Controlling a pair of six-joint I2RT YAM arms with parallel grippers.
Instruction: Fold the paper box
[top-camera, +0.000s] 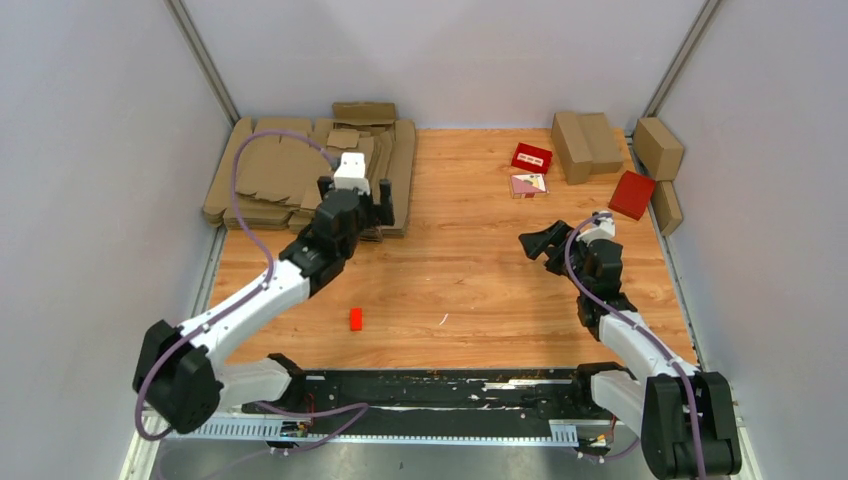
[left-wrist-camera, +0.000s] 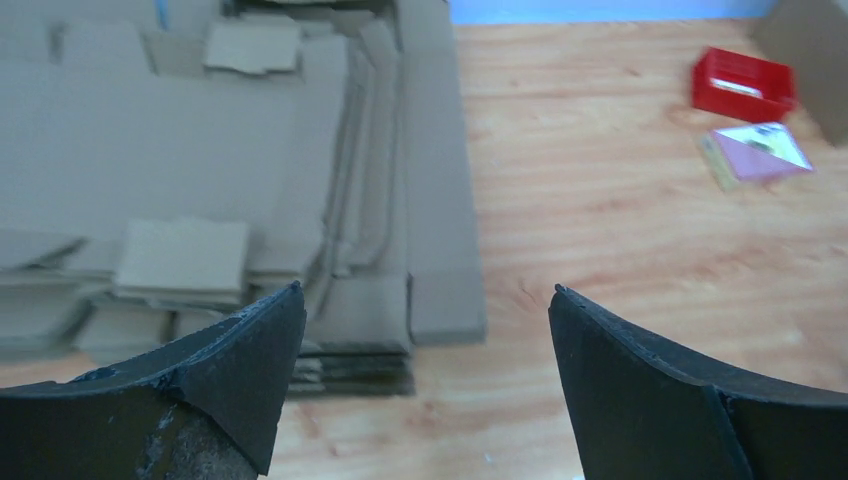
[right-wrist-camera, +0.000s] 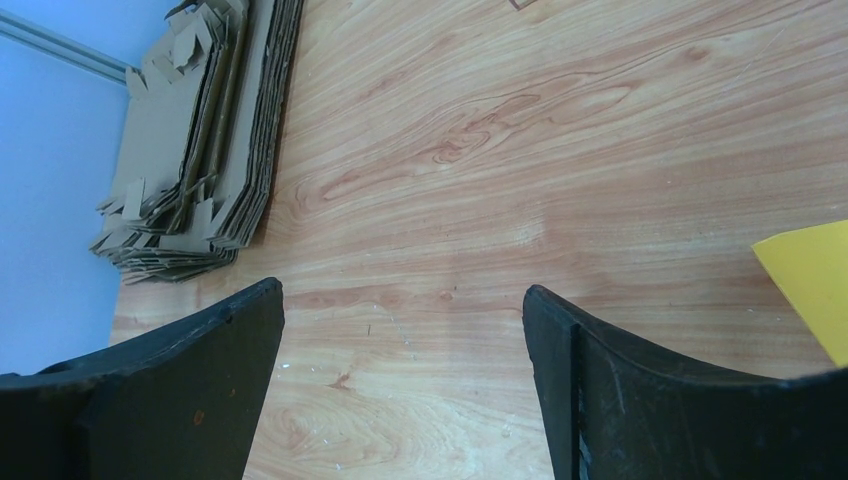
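The paper box material is a stack of flat brown cardboard cut-outs (top-camera: 270, 170) at the back left of the wooden table. My left gripper (top-camera: 356, 200) hangs over the stack's near right corner. In the left wrist view the gripper (left-wrist-camera: 425, 300) is open and holds nothing, with the stack (left-wrist-camera: 200, 150) just ahead and to the left. My right gripper (top-camera: 535, 245) is right of centre and points left, far from the stack. In the right wrist view this gripper (right-wrist-camera: 400, 295) is open over bare wood, and the stack (right-wrist-camera: 200, 150) lies far off.
Folded brown cartons (top-camera: 585, 145) (top-camera: 658, 147) (top-camera: 666, 207) stand at the back right. Two red boxes (top-camera: 531, 157) (top-camera: 632, 194) and a small rectangular box (top-camera: 528, 184) lie near them. A small red block (top-camera: 355, 318) sits near the front. A yellow corner (right-wrist-camera: 810, 280) shows at the right wrist view's edge.
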